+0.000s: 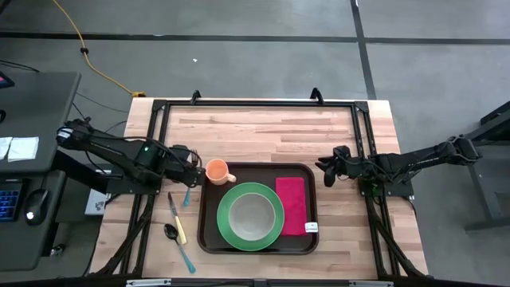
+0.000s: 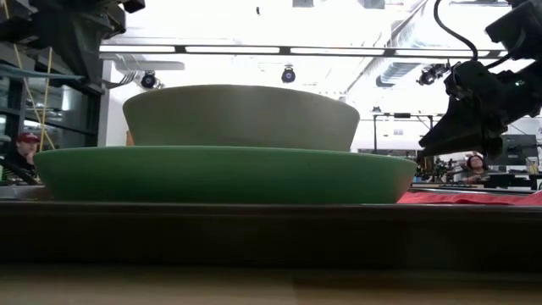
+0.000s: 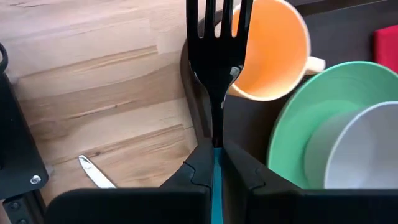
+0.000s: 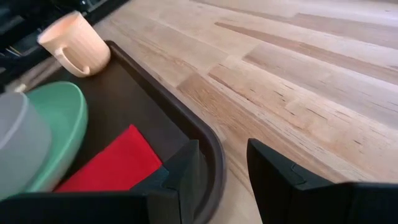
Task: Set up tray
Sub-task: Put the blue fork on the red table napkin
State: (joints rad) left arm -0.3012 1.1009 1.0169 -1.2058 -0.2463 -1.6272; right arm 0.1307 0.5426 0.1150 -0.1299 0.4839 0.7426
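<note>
L gripper [image 3: 214, 163] is pinched tight on a fork [image 3: 214, 56], holding it by the teal handle w/ the tines pointing away from the wrist. In the high view it hangs just off the tray's [image 1: 209, 239] 9–10 o'clock edge, right beside the orange cup [image 1: 217, 171], which sits in the tray's 10–11 o'clock corner. Fork looks airborne, not yet set down.

Inside the tray: green plate [image 1: 229, 233] roughly center, pale bowl [image 1: 253, 212] on top of it, red napkin [image 1: 292, 204] at 3 o'clock. Tray itself sits on the near half of the wooden table [image 1: 263, 127], about mid-width. Out on the bare wood at the tray's 8–9 o'clock lie a knife [image 1: 177, 218] and a spoon [image 1: 177, 242], side by side, not far from the L gripper.

R gripper [image 4: 222, 163] waits over the wood just off the tray's 2–3 o'clock corner, fingers spread, nothing between them.

Risks, as I judge them:
- Cup is very close to the fork tines; a sideways swing into the tray could knock or tip it.
- Grip is at the head end of the handle, so the fork may pivot or slip when it touches down.
- Free space between plate rim and tray wall looks narrow on the 9 o'clock side; fork could land propped on the plate edge or tray rim, not flat.
- Knife & spoon lie close together; picking one up could nudge the other.
</note>
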